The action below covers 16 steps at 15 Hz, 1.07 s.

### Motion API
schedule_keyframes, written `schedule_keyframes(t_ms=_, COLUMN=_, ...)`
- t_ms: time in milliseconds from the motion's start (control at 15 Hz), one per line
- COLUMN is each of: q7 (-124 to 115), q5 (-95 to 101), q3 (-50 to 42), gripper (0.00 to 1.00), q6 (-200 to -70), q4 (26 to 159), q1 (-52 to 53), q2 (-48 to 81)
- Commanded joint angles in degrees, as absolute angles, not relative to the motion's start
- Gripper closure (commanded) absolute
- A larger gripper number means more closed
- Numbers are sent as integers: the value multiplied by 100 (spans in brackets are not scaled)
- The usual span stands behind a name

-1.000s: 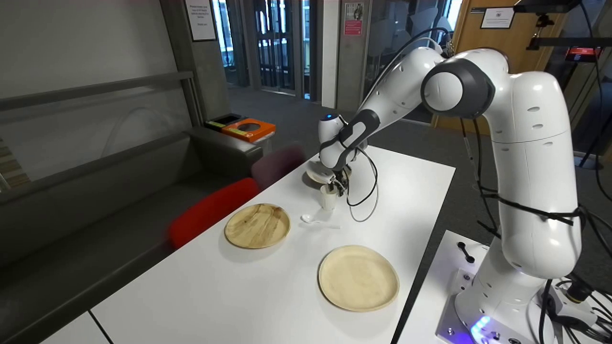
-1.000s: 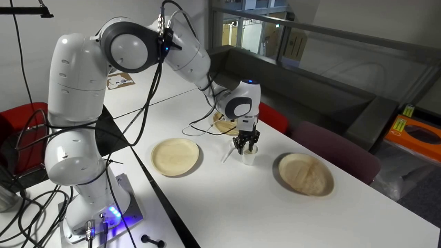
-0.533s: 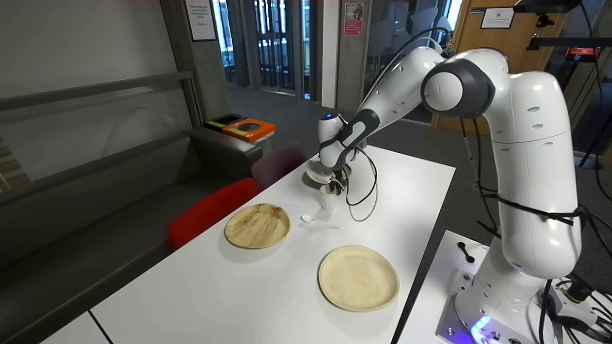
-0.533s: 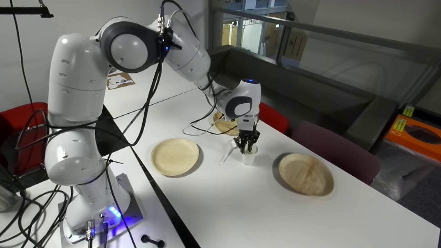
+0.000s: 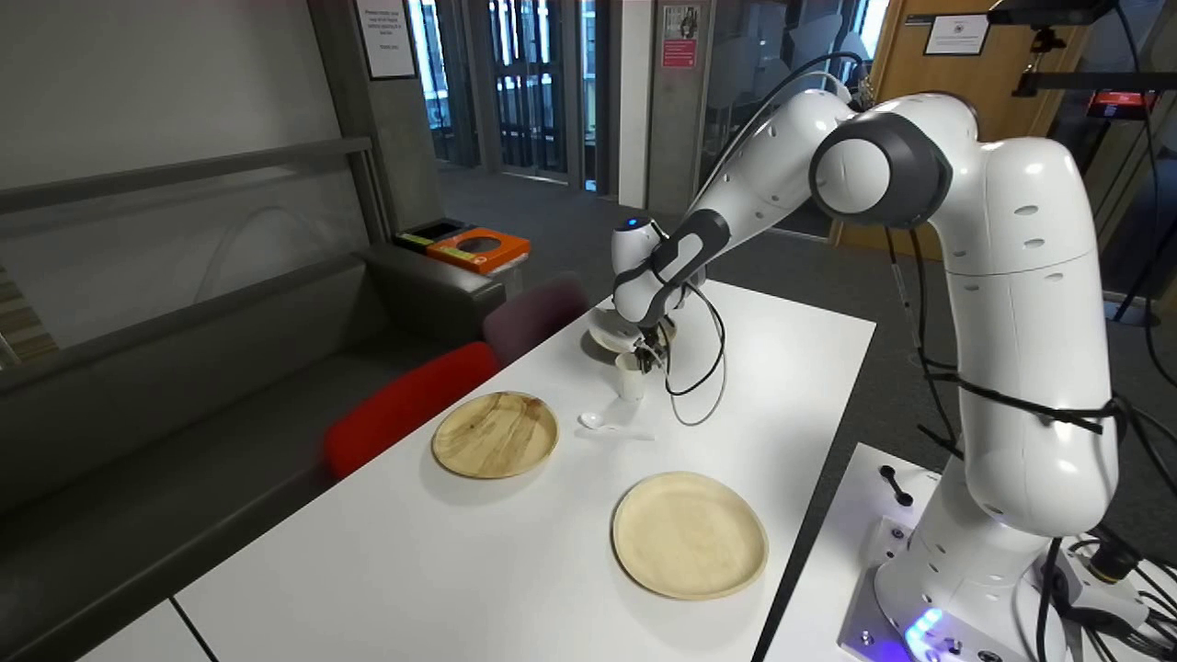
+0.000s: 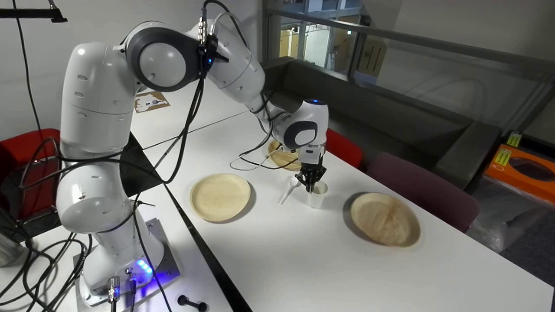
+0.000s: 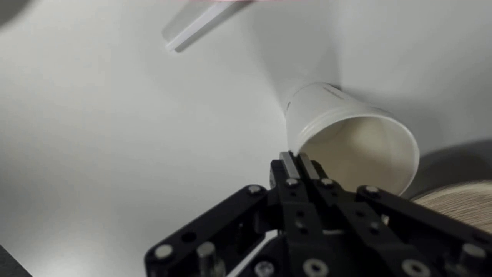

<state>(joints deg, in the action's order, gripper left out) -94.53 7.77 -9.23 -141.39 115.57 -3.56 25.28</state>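
Toward the table edge opposite the robot base, a white cup is held.
The arm is stretched out, wrist bent down, the rim clenched between the fingers of the gripper.

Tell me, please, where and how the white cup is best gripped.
Probably take the white cup by its rim, from above, on the side facing the robot's base: the cup's mouth faces up and its wall looks thin, leaving room for one finger inside, one outside. The gripper pinches it there.
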Motion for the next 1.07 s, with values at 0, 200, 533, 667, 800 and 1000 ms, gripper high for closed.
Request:
schedule_keyframes(t_ms=0, q7=-9315, q5=686, q3=-1056, gripper=85, q6=-13843, q4=11394, q1=-229, q2=2540)
schedule_keyframes(t_ms=200, q7=-9316, q5=687, q3=-1056, gripper=74, q6=-13835, q4=11391, q1=-224, q2=2536)
schedule_keyframes(t_ms=533, q7=-9310, q5=681, q3=-1058, gripper=85, q6=-13827, q4=11393, q1=-201, q2=2529)
schedule_keyframes(t_ms=667, q7=-9307, q5=680, q3=-1058, gripper=85, q6=-13826, q4=11394, q1=-190, q2=2528)
schedule_keyframes(t_ms=800, q7=-9305, q5=678, q3=-1057, gripper=85, q6=-13822, q4=11391, q1=-187, q2=2527)
schedule_keyframes(t_ms=1000, q7=-9306, q5=676, q3=-1056, gripper=84, q6=-13817, q4=11385, q1=-186, q2=2532)
